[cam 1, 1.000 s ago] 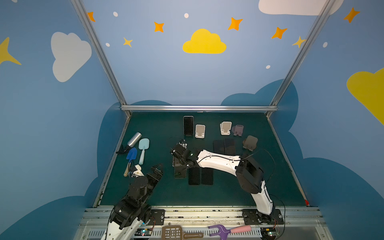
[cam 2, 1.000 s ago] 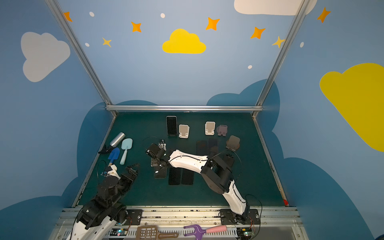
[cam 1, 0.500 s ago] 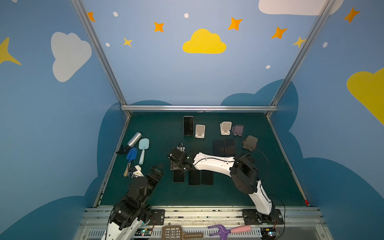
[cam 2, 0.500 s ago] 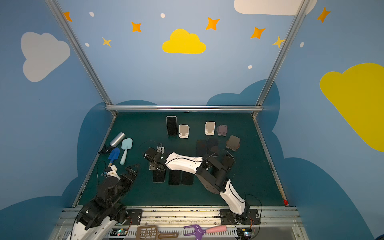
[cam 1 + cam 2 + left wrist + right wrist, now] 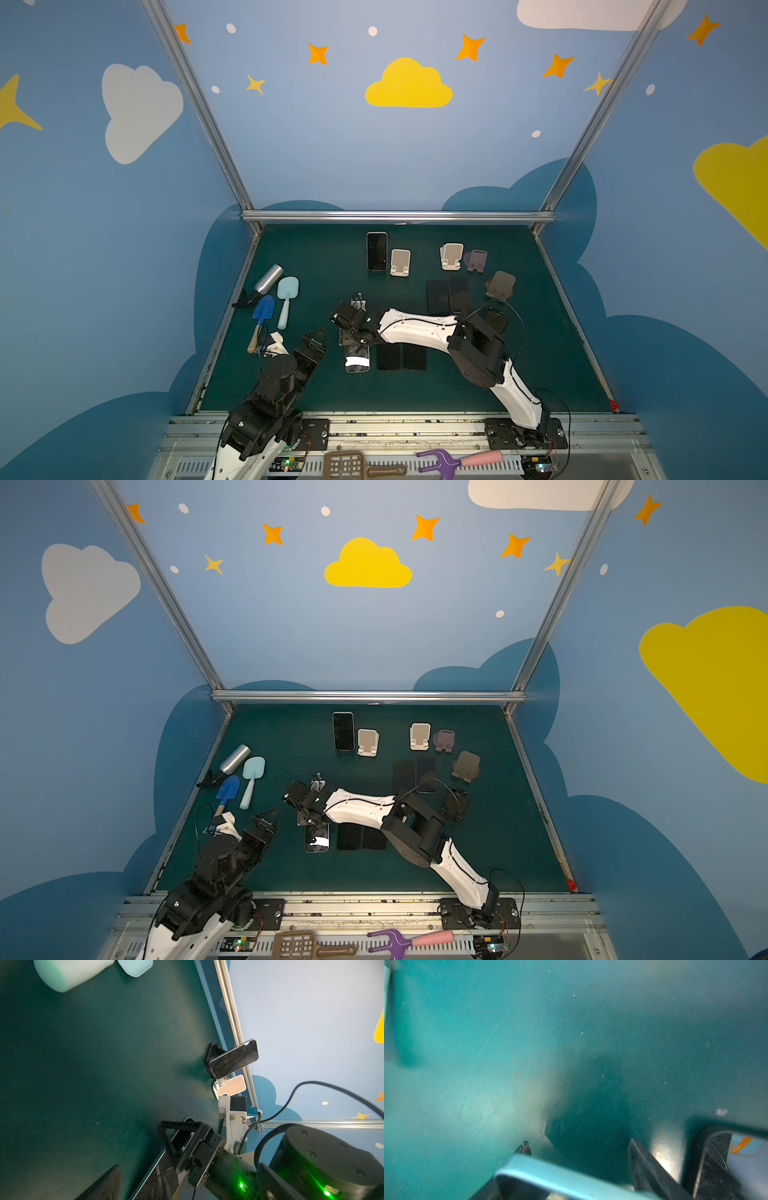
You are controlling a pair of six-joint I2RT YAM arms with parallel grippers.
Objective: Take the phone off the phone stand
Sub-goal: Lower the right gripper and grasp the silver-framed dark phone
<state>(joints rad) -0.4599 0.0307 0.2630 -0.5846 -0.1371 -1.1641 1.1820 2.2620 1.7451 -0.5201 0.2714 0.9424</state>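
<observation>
Two dark phones (image 5: 388, 356) lie flat side by side on the green mat (image 5: 457, 386). The phone (image 5: 356, 360) in play sits just to their left, low over the mat or resting on it, well apart from the empty stands (image 5: 400, 262) at the back. The right gripper (image 5: 353, 337) reaches across the middle and straddles the phone's far end. In the right wrist view a pale edge of the phone runs between the black fingers (image 5: 641, 1165), so the jaws appear clamped on its long sides. The left gripper (image 5: 312, 338) hangs near the mat's left edge; I cannot tell whether it is open. One more, the standing phone (image 5: 376, 251), leans on a black stand (image 5: 214, 1051). A phone is stiff, thin and fairly heavy for its size, with slick, breakable glass. The long edges look like the safest hold, nearer the middle so it does not droop or swing.
</observation>
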